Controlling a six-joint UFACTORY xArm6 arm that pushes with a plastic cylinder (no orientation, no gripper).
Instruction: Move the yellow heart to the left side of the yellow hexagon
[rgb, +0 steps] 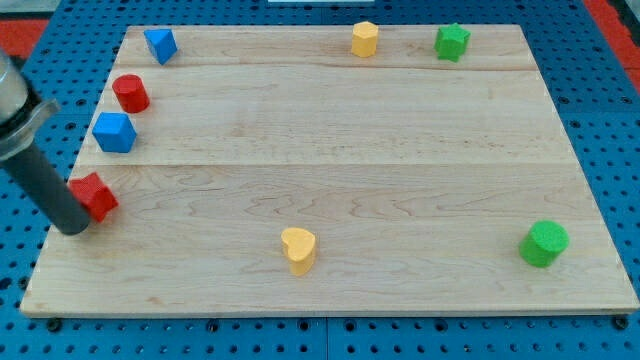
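Observation:
The yellow heart (299, 249) lies near the view's bottom, a little left of centre. The yellow hexagon (365, 39) sits at the view's top, right of centre, far from the heart. My tip (75, 228) is at the board's left edge, touching or just left of a red block (94, 196), far to the left of the heart.
A blue block (160, 44) is at the top left, a red cylinder (130, 93) and a blue block (114, 132) are along the left edge. A green star (452, 41) is at the top right, a green cylinder (544, 244) at the bottom right.

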